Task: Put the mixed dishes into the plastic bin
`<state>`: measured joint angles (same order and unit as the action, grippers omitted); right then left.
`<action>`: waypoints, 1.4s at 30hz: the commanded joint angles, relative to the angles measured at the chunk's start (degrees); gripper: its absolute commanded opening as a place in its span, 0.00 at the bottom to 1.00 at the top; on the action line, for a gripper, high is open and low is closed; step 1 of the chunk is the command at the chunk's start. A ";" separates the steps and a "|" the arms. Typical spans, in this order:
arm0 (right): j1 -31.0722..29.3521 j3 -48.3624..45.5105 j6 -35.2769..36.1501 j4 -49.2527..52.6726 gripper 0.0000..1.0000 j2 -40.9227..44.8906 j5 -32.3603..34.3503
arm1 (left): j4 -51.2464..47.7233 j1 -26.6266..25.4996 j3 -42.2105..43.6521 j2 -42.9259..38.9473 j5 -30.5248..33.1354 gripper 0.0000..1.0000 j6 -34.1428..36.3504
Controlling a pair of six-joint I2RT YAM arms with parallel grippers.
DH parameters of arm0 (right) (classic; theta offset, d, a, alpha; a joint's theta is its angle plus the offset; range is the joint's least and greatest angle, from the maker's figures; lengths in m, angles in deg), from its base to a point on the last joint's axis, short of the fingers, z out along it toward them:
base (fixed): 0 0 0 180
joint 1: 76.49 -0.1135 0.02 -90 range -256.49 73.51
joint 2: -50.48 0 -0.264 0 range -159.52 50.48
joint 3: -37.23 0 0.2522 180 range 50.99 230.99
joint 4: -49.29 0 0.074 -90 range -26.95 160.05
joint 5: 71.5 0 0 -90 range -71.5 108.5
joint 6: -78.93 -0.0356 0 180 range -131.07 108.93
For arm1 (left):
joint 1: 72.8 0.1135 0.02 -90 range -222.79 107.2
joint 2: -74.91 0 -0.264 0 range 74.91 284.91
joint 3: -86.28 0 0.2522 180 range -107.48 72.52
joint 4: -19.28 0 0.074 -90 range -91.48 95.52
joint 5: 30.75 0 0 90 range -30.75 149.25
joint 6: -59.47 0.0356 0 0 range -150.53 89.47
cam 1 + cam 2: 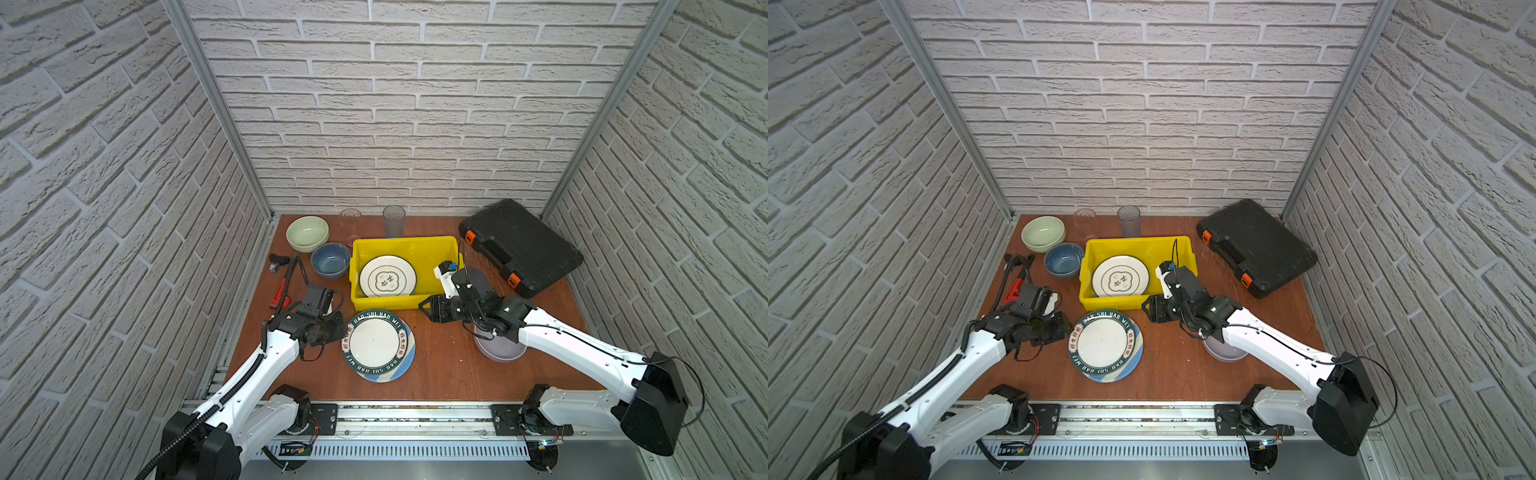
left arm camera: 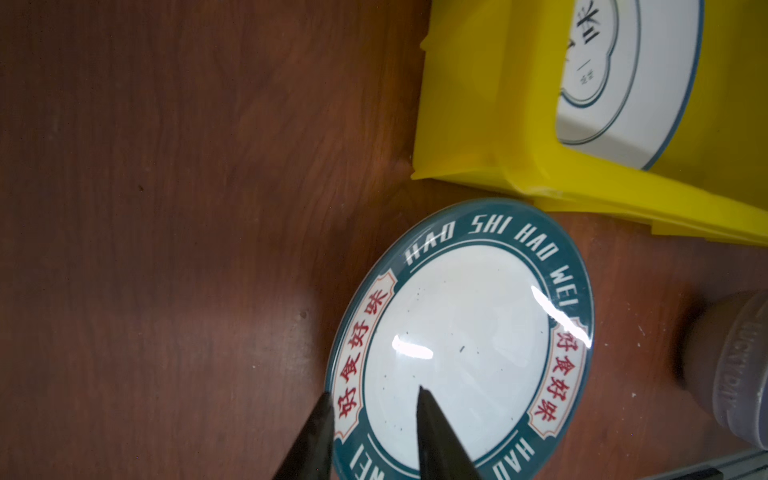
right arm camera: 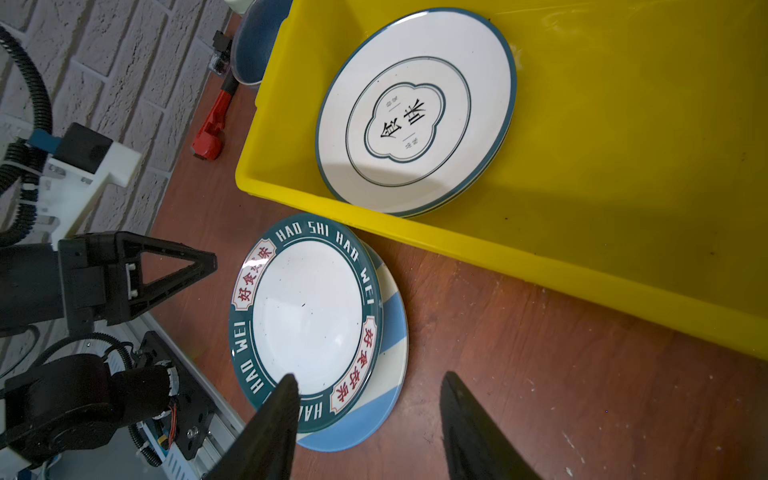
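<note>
The yellow plastic bin (image 1: 405,242) holds a white plate (image 1: 387,276) with a dark emblem. In front of the bin a plate with a dark lettered rim (image 1: 376,340) lies on the blue-white striped plate (image 1: 400,369). My left gripper (image 2: 374,395) is open astride the lettered plate's left rim, one finger outside the edge and one over the white well. My right gripper (image 3: 370,376) hangs open above the table by the plates' right side, holding nothing. The lavender bowl (image 1: 500,352) sits under the right arm. A pale green bowl (image 1: 307,232), a blue bowl (image 1: 330,259) and two clear tumblers (image 1: 350,222) (image 1: 394,220) stand behind.
A black case with orange latches (image 1: 519,247) lies at the back right. A red hand tool (image 1: 279,293) and a small black part (image 1: 278,259) lie along the left edge, beside the left arm's cable. Brick-patterned walls close in three sides.
</note>
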<state>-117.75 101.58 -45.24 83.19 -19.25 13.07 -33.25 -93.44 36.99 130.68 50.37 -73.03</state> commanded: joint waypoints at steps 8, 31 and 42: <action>-5.14 -5.37 -5.36 -8.19 0.58 -1.19 3.56 | 3.95 -3.12 5.00 0.81 1.67 0.28 -5.53; -11.85 -3.63 -11.69 -15.91 0.51 -17.48 6.49 | -4.48 -5.01 2.16 -2.01 12.41 0.32 -5.93; -12.34 -2.93 -12.57 -18.06 0.50 -20.62 5.34 | -3.94 -5.88 3.56 -0.93 14.91 0.26 -6.50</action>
<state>-129.57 97.52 -57.00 67.96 -39.36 18.49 -36.70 -98.88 40.03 128.91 63.15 -79.26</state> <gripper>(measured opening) 0.503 0.269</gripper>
